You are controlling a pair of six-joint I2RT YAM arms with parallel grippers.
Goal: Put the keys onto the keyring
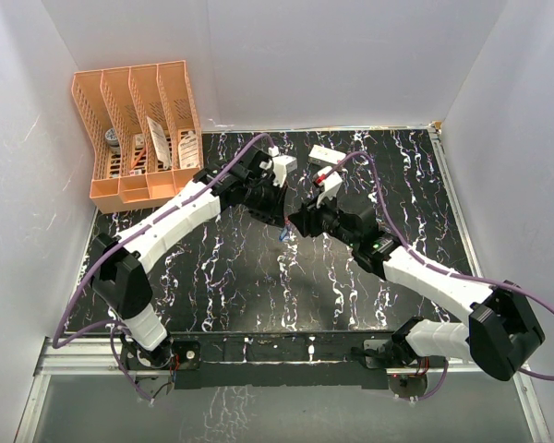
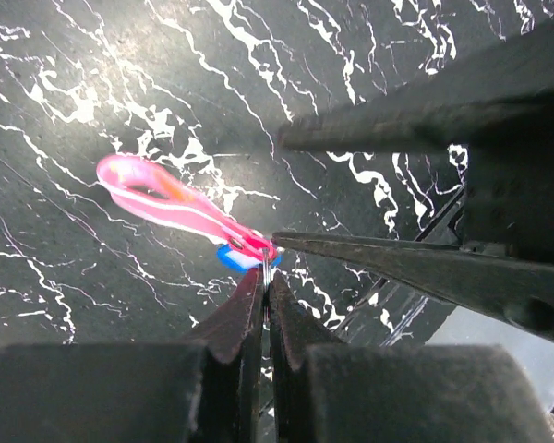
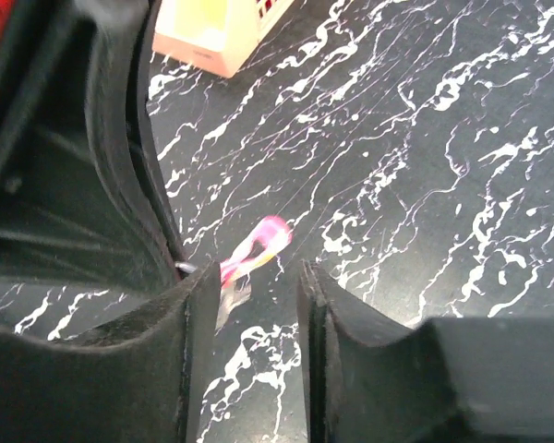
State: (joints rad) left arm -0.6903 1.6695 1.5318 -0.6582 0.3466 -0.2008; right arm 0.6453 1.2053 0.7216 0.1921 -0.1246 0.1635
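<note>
Biggest hazard here: a slip of the thin silvery wire, apparently the keyring (image 2: 266, 270), out of the left claw (image 2: 264, 288), clenched tight on only a sliver of it, and a drop of both keys onto the surface (image 2: 92, 83). Likeliest cause: a nudge from the right claw (image 3: 255, 269), released and partly open, right up against the ring end of the pink key (image 2: 162, 196). Also possible: closing on the pink key alone and missing the blue key (image 2: 233, 259), tucked just beneath it at that same end. Hard to tell whether threaded yet or merely bunched together. Pose: left arm (image 1: 180, 217) and right arm (image 1: 425, 277) reaching forward and bending inward over mid-surface, wrists tipped down, claws nose to nose, only the left one holding the keys, seemingly clear of the surface.
</note>
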